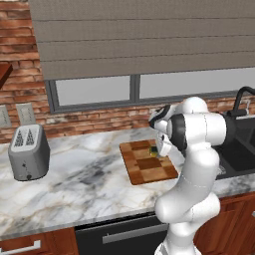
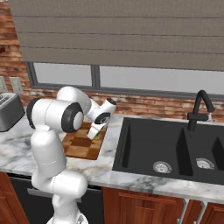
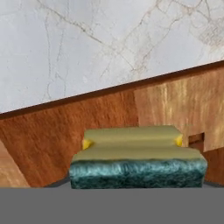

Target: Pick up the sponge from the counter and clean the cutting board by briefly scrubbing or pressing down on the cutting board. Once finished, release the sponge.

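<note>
Gripper [image 2: 93,134] low over the checkered cutting board [image 1: 149,169], apparently pinching the sponge [image 3: 138,159]; fingertips hidden, so grip unclear. Sponge sits on the board's far part. Marble counter [image 1: 84,174]; toaster [image 1: 28,152] well left.

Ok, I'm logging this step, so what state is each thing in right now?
sponge: in the gripper, over the board; contact with the board can't be told.
gripper: low over the board's far right part, shut on the sponge.
cutting board: flat on the counter, left of the sink.
counter: bears toaster and board.
toaster: upright, slots empty.
sink: basins empty.
faucet: no water showing.
</note>
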